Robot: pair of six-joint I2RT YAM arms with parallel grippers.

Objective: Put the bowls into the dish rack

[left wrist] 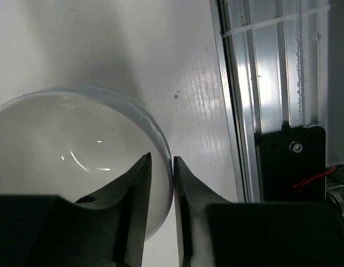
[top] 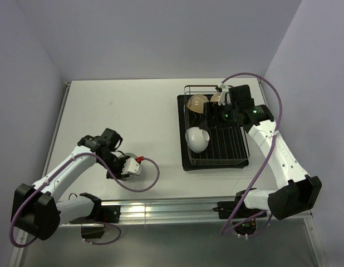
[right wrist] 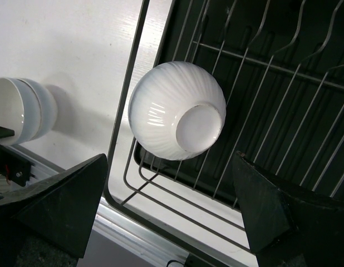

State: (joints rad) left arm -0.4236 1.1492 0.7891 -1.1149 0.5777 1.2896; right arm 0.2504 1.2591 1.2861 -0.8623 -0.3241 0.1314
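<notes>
Two fingers of the left claw (left wrist: 161,158) straddle the rim of the glossy white round bowl (left wrist: 66,144), lower left; gripping yet, we cannot tell. We should clamp firmly before lifting. Mid-right, the dark wire dish rack (top: 227,150) holds two tan bowls (top: 197,103) and a white ribbed bowl (right wrist: 172,111); the right claw (right wrist: 171,161) gapes empty.

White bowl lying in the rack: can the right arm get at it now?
Probably yes. The right gripper hangs open above the dish rack, and the white bowl lies on its side below it, uncovered; only the rack wires beside it might crowd a finger.
</notes>
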